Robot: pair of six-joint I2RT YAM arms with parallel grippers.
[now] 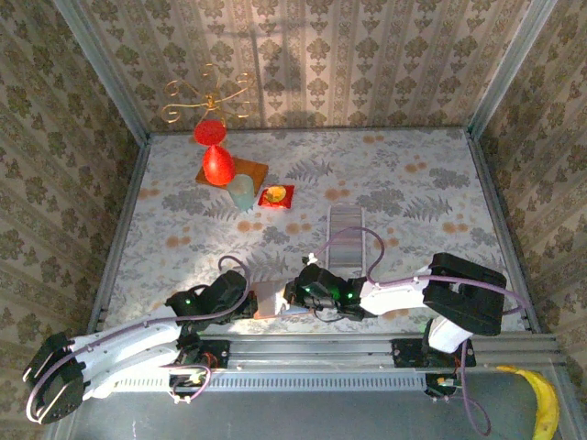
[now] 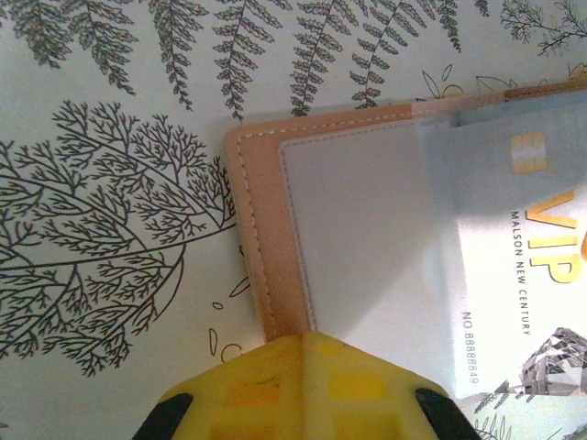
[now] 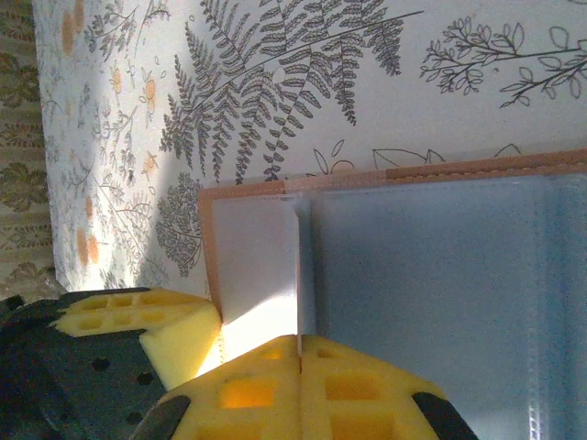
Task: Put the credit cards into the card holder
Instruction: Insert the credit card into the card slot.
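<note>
"So, from above, how far along are we?"

"We see the card holder [image 1: 268, 299] lying open at the near edge of the table [image 1: 413, 197]. The left gripper [image 1: 249, 301] is at its left side and the right gripper [image 1: 290, 297] at its right. The long clear tray [image 1: 346, 240] lies just beyond, and we cannot tell whether any cards sit in it."

"And the left wrist?"

"Our left fingertips [image 2: 266, 394] are pressed together over the holder's tan border, so we judge them clamped on that edge to steady it. A credit card [image 2: 523, 275] marked VIP lies over the pale inner panel. Part of it seems to be under a clear layer, yet its end reaches out to where tablecloth shows. We'd call it not fully seated."

"The right wrist?"

"Our right jaws are closed too, pinching a thin pale sheet [image 3: 298, 266] that we see edge-on, running out from between the pads. It is likely a card going in, though it could be a pocket flap."

"What's left, then?"

"By our reckoning we're midway at best. A card is at the holder, but none is visibly tucked home, and sliding it into a pocket is yet to do."
</note>
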